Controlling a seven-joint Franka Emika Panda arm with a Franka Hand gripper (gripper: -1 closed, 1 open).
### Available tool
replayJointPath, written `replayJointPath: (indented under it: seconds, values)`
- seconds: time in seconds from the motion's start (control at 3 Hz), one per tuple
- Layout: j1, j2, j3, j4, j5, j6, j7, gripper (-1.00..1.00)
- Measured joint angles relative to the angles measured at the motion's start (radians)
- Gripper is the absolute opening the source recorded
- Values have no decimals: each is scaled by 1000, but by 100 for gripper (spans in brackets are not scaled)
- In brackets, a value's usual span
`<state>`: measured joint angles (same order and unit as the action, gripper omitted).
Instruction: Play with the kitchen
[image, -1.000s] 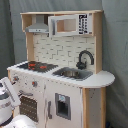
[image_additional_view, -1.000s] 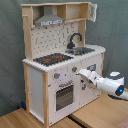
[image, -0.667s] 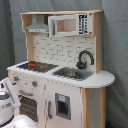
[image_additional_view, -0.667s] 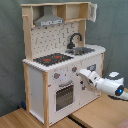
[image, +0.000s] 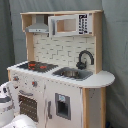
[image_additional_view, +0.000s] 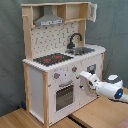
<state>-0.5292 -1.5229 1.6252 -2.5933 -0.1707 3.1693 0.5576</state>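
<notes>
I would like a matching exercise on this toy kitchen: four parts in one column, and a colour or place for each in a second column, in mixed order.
Parts:
1. faucet
2. hob rings
3. hood
4. tool

Descriptions:
A. red
B. grey, at the top over the hob
C. black, curved over the sink
D. white, in front of the oven door in the second exterior view

Pairs: 1-C, 2-A, 3-B, 4-D

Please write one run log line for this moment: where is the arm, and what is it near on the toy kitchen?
arm: gripper at kitchen front | near: oven door, knobs | contact: cannot tell | hob, sink: untouched
</notes>
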Motion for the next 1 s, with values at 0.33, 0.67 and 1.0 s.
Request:
replayJointPath:
  seconds: [0.33, 0.67, 1.0]
  values:
    - [-8, -12, 22, 0, 0, 2, 111, 100]
    - [-34, -14, 32, 1, 0, 4, 211, 100]
    - [-88, -14, 45, 24, 0, 18, 293, 100]
